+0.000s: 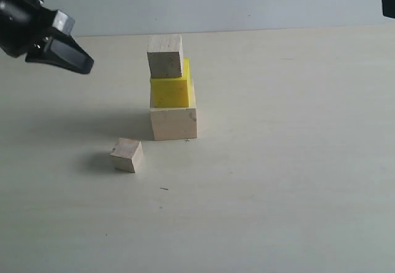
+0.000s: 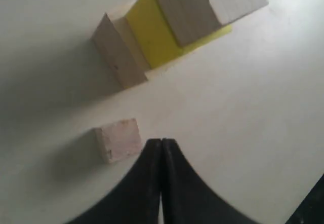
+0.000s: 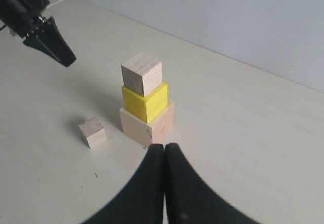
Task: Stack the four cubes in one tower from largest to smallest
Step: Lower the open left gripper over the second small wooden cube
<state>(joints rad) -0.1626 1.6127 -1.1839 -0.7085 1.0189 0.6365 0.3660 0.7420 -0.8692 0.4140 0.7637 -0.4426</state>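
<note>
We are counting four cubes: three forming a tower (image 1: 169, 86), its yellow cube (image 1: 170, 94) in the middle, one small cube (image 1: 126, 155) lying near-left. Both jaws are sitting shut, empty.

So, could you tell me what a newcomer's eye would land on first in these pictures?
The bright yellow cube stands out at the centre, sandwiched between the large wooden cube below and the medium wooden cube on top. The small wooden cube sits alone on the table, left of those three and nearer the exterior camera; the left gripper hangs shut and empty at that view's upper left.
</note>
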